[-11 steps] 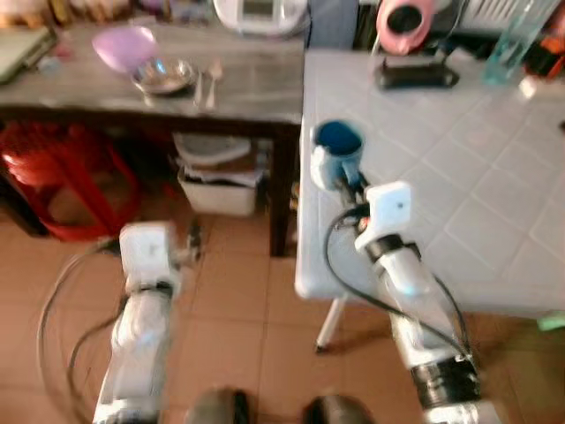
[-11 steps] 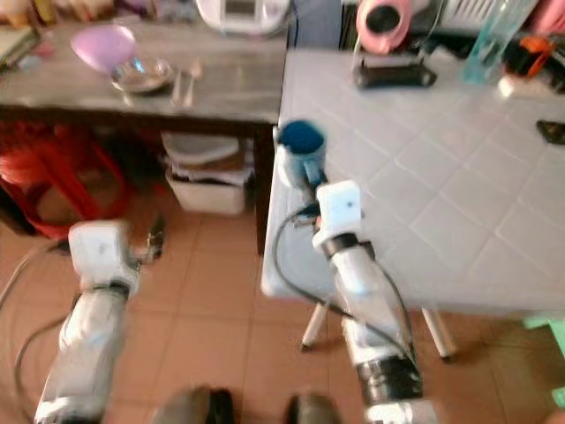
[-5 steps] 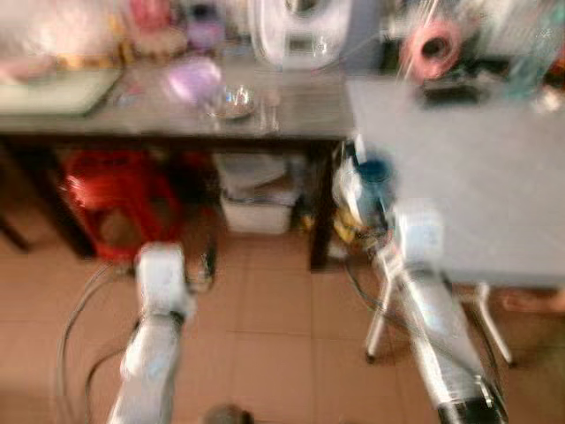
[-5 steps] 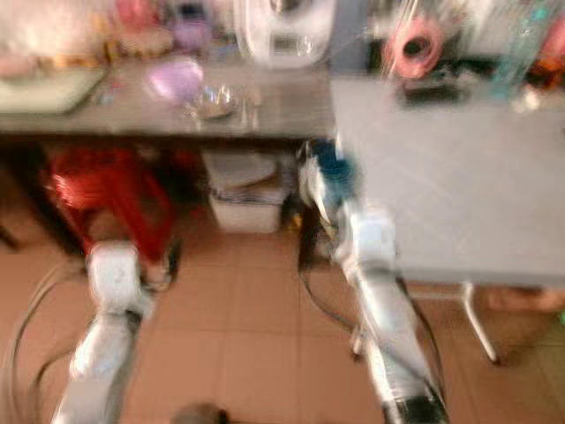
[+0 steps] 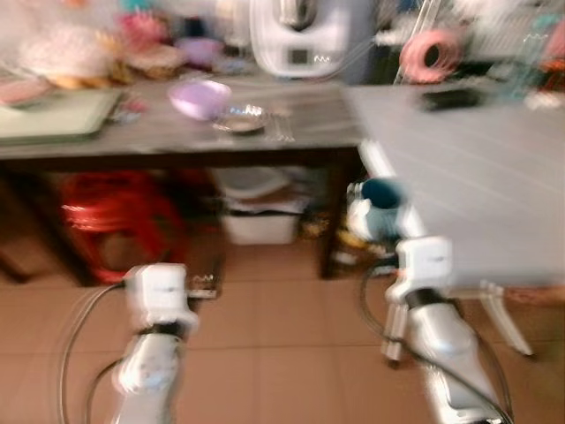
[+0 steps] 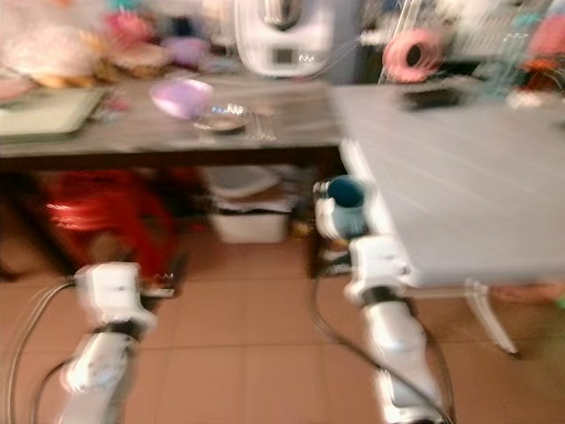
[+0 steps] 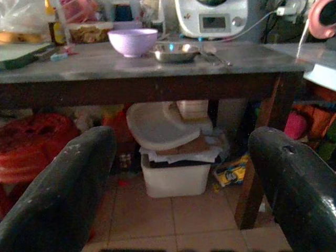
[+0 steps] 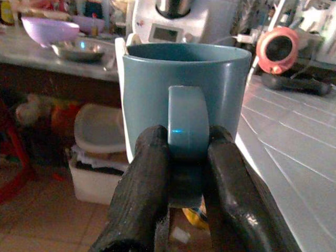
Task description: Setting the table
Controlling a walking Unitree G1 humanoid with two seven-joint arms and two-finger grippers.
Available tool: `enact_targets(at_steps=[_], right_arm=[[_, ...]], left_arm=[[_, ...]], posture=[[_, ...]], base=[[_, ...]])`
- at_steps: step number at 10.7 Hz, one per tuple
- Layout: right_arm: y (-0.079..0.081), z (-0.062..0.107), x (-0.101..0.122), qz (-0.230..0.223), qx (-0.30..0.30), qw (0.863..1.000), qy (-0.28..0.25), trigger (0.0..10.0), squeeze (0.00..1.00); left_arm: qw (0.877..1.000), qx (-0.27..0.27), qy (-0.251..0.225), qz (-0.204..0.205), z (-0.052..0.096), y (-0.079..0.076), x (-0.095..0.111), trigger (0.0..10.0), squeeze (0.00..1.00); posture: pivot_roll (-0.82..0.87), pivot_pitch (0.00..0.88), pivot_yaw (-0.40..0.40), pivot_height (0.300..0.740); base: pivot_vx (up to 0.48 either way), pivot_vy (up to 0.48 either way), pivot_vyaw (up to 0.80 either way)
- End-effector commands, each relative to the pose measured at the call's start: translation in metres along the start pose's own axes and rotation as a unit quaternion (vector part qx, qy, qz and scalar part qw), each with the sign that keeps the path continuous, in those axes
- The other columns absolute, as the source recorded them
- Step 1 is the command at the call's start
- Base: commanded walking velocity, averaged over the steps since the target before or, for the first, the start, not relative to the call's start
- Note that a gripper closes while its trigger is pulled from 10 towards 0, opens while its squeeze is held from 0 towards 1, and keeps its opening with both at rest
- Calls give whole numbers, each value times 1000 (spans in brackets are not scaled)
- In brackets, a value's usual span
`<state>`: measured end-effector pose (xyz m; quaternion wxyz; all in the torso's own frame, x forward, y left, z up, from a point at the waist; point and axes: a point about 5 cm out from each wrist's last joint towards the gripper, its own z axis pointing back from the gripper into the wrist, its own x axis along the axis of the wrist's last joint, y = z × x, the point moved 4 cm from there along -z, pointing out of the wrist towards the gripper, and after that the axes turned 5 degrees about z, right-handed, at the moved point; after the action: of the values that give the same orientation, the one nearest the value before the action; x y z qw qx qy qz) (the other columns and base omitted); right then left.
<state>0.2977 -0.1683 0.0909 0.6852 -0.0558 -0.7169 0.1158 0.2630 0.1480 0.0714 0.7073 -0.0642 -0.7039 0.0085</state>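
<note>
My right gripper (image 8: 186,144) is shut on the handle of a blue mug (image 8: 184,63), which it holds upright. In the head views the mug (image 5: 380,196) hangs at the left edge of the white tiled table (image 5: 477,159), near its front corner. My left gripper (image 7: 181,139) is open and empty, at about table height, and it faces the dark wooden side table (image 7: 147,68). A purple bowl (image 5: 199,97), a steel bowl (image 5: 240,117) and spoons (image 5: 278,128) lie on that side table. The head views are blurred.
A white appliance (image 5: 305,35) stands at the back of the side table. Red stools (image 5: 115,212) and a white bin (image 5: 260,221) sit under it. A pink round object (image 5: 430,53) and a dark item (image 5: 450,99) are at the white table's far end. Tiled floor lies in front.
The whole picture has shifted and blurred, so the camera has tilted up. The mug stays in my right gripper and now sits off the table's left edge.
</note>
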Motion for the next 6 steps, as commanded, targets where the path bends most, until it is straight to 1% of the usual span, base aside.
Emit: enact_targets(at_steps=[1, 2, 3, 5, 6], right_arm=[[8, -9, 20, 0, 10, 999, -38, 10000, 0], [7, -13, 29, 3, 10, 999, -53, 10000, 0], [3, -24, 44, 2, 4, 997, -74, 10000, 0], [4, -32, 56, -2, 5, 996, -91, 10000, 0], [5, -32, 56, -7, 6, 996, -90, 10000, 0]], left_arm=[[1000, 6, -13, -10, -3, 8, 9, 10000, 0], [1000, 2, -20, -11, -6, 7, 14, 10000, 0], [999, -2, -34, -10, -14, 4, 24, 10000, 0], [999, -18, -47, -14, -18, -4, 30, 10000, 0], [999, -21, -46, -17, -18, -5, 30, 10000, 0]], posture=[[6, 0, 20, 740], [6, 0, 21, 740], [6, 0, 23, 740], [8, 0, 21, 740], [8, 0, 21, 740]], base=[[480, 0, 0], [480, 0, 0], [480, 0, 0], [480, 0, 0], [480, 0, 0]])
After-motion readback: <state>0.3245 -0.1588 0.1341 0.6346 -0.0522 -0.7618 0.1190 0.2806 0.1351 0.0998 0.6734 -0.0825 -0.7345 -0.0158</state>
